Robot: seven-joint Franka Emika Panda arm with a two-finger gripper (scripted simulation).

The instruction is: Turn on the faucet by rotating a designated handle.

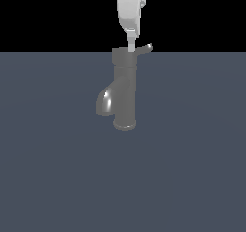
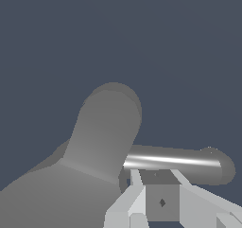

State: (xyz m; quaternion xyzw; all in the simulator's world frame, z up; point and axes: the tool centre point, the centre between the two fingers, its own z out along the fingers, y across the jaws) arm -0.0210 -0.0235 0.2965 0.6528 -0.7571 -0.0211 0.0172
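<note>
Gripper [image 1: 130, 47] is hanging straight down over the top of the faucet [image 1: 125, 89], its pale fingertips meeting the cap just beside the root of the handle [image 1: 144, 48]. In the wrist view the fingers [image 2: 137, 177] are lying right against the near side of the shiny lever, not wrapped around it; they are reading as drawn close together, though the frames are not settling this, so whether they are apart or together I cannot tell. The faucet is standing upright near the middle of the floor [image 1: 192, 168], spout [image 1: 105, 101] curving toward the exterior view's left, handle projecting up and toward the exterior view's right. Progress, as judged: the approach is looking complete and contact is being made; how far the handle is already turned cannot be read, and the sweep around the column seems to be the part left
</note>
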